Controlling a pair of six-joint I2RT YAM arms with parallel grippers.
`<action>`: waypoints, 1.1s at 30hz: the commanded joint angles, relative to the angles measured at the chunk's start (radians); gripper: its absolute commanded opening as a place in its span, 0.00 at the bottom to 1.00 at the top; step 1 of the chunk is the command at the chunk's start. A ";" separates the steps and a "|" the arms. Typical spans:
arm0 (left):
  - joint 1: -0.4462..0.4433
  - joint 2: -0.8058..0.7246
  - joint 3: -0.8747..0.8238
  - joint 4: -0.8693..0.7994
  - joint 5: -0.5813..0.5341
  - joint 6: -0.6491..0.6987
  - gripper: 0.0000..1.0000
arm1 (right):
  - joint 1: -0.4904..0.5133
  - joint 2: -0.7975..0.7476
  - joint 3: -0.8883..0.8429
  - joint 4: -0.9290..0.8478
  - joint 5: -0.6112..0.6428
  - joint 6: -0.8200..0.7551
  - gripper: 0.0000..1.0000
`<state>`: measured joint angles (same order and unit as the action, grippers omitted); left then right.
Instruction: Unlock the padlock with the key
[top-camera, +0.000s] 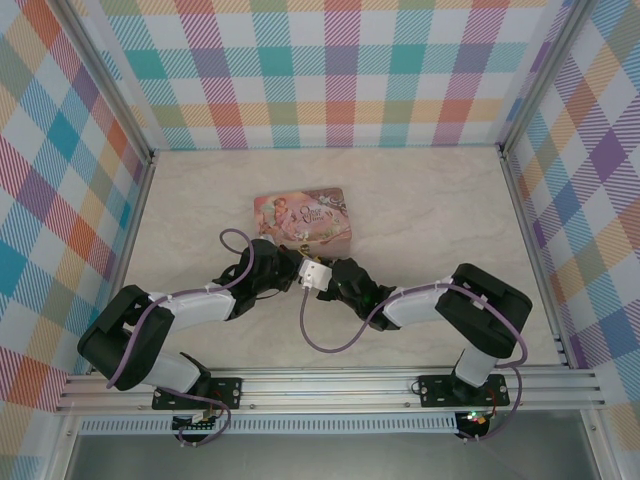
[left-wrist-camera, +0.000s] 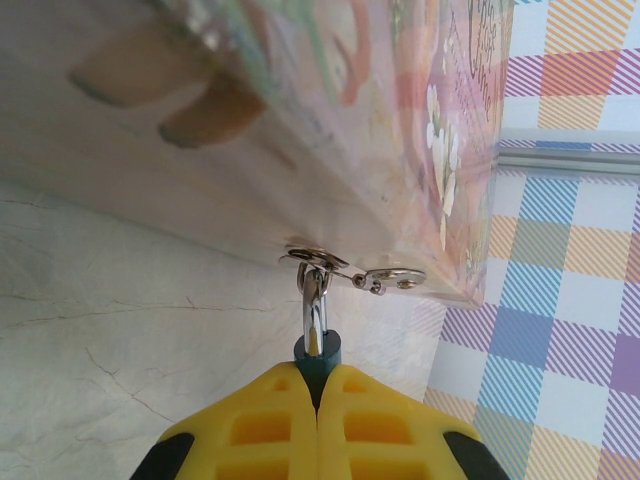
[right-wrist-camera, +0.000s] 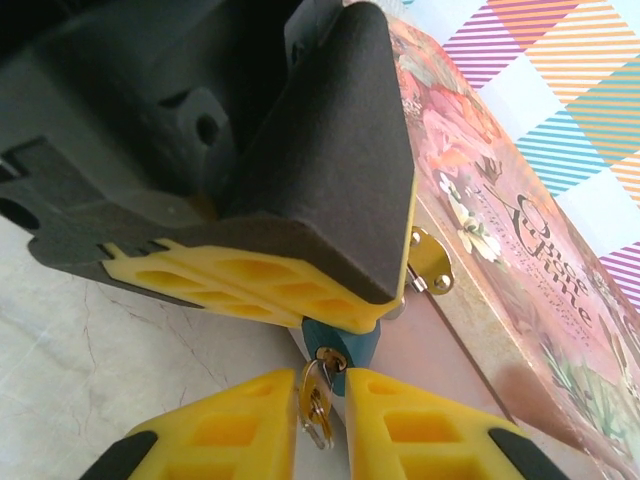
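Padlock (left-wrist-camera: 317, 352) clenched in left claw (left-wrist-camera: 318, 385); right claw (right-wrist-camera: 322, 388) straddles inserted key (right-wrist-camera: 314, 402), grip unclear; tin (right-wrist-camera: 520, 250) script readable.

Padlock (right-wrist-camera: 358, 345) is boxed in: tin (top-camera: 300, 218) wall right behind it, left gripper (left-wrist-camera: 318, 388) clamped on its body from one side, right gripper (right-wrist-camera: 322, 390) nose-to-nose opp.; the only gap there is betw. the right fingers, and the key (right-wrist-camera: 316, 408) hangs in it, poss. touching one pad, hard to tell; table (top-camera: 440, 220) lies open L, R and beyond the tin, up to the plaid walls (top-camera: 340, 70).
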<state>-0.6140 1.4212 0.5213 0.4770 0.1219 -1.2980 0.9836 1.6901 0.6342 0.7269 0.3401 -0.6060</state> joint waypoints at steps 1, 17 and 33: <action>-0.012 -0.004 0.027 0.054 -0.007 -0.012 0.00 | 0.006 0.012 0.019 0.049 0.021 0.022 0.18; -0.024 0.006 0.037 0.069 -0.004 -0.021 0.00 | 0.000 -0.028 0.086 -0.124 0.078 0.361 0.00; -0.035 0.038 0.029 0.103 -0.016 -0.030 0.00 | -0.036 -0.072 0.105 -0.263 -0.021 0.768 0.00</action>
<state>-0.6289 1.4597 0.5304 0.5079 0.0883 -1.3243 0.9649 1.6585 0.7238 0.4786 0.3252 0.1253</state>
